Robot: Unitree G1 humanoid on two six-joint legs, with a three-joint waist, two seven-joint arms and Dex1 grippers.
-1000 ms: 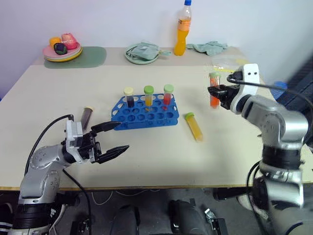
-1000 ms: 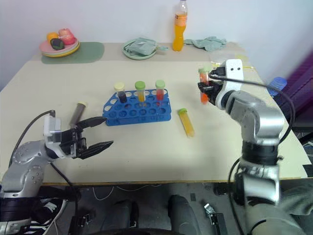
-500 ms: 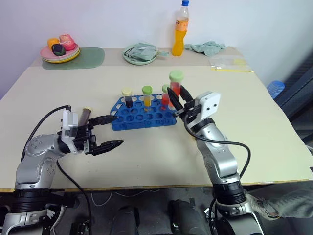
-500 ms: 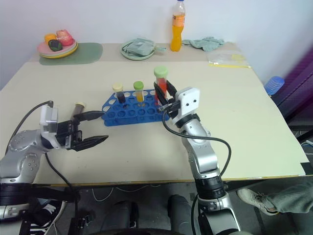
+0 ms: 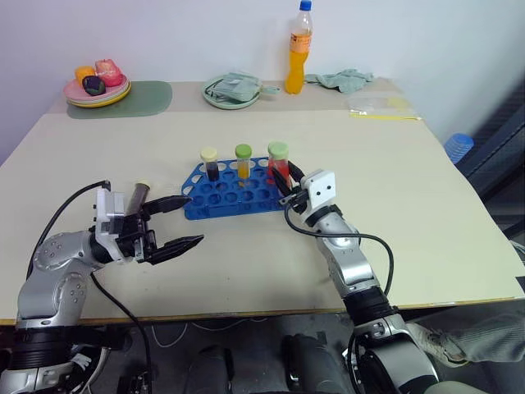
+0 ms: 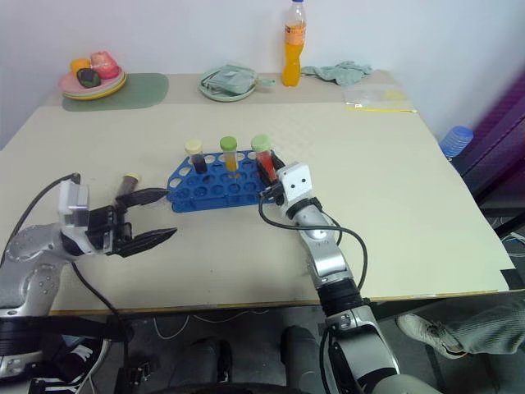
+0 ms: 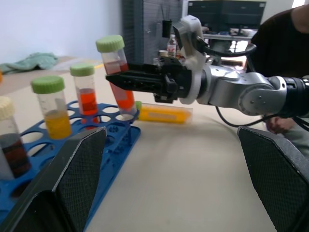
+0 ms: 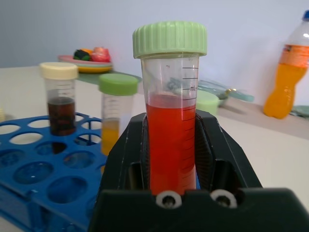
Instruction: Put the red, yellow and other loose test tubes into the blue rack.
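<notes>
Our right gripper (image 5: 287, 182) is clenched on a red tube (image 8: 172, 145) with a green cap, holding it upright at the right end of the blue rack (image 5: 238, 190), its foot at the rack's holes. Our left gripper (image 5: 182, 222) hangs with its fingers spread wide and nothing between them, near the bench's front edge, just left of the rack.

We see the bench (image 5: 394, 164) bearing the rack at its middle. Three capped tubes stand in the rack's back row: a dark one with a cream cap (image 5: 210, 162), a yellow one with a green cap (image 5: 243, 160), and another red one (image 7: 86, 92) behind the held tube. A yellow-orange tube (image 7: 164, 112) lies on the bench beyond the rack's right end. A dark brown tube (image 5: 139, 195) lies off the rack's left end, beside the left gripper.
</notes>
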